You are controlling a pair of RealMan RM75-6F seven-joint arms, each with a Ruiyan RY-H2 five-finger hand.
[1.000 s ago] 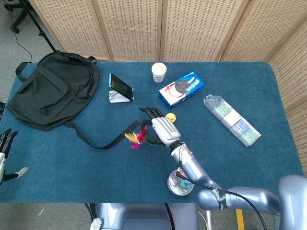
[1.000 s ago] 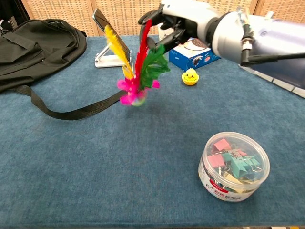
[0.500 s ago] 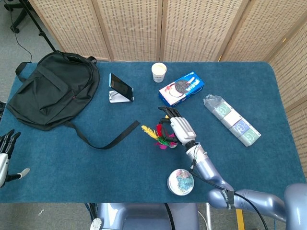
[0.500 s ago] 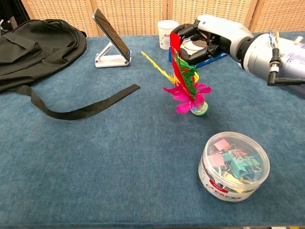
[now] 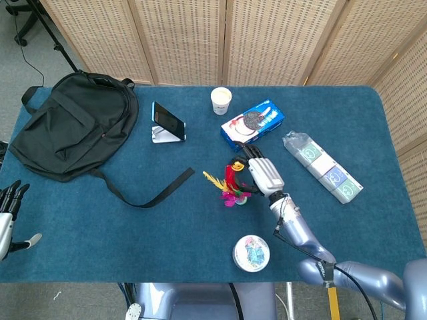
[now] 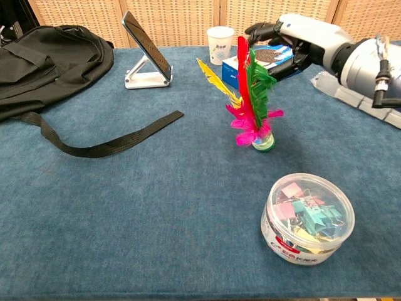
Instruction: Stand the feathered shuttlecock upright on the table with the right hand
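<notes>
The feathered shuttlecock (image 6: 252, 105) was seen standing on its green base on the blue table (image 6: 125, 207), its red, green and yellow feathers pointing up, just below and to the left of the right hand (image 6: 293, 39) in the chest view. That hand was held beside the feather tops with its dark fingers (image 6: 260, 29) spread apart and nothing gripped; whether a fingertip touched the red feather could not be told. A cookie box (image 6: 266, 61) lay directly behind the hand, and a round tub of binder clips (image 6: 307, 217) sat nearer the camera than the hand. The left hand (image 5: 8, 207) was seen at the left table edge, fingers apart, holding nothing.
</notes>
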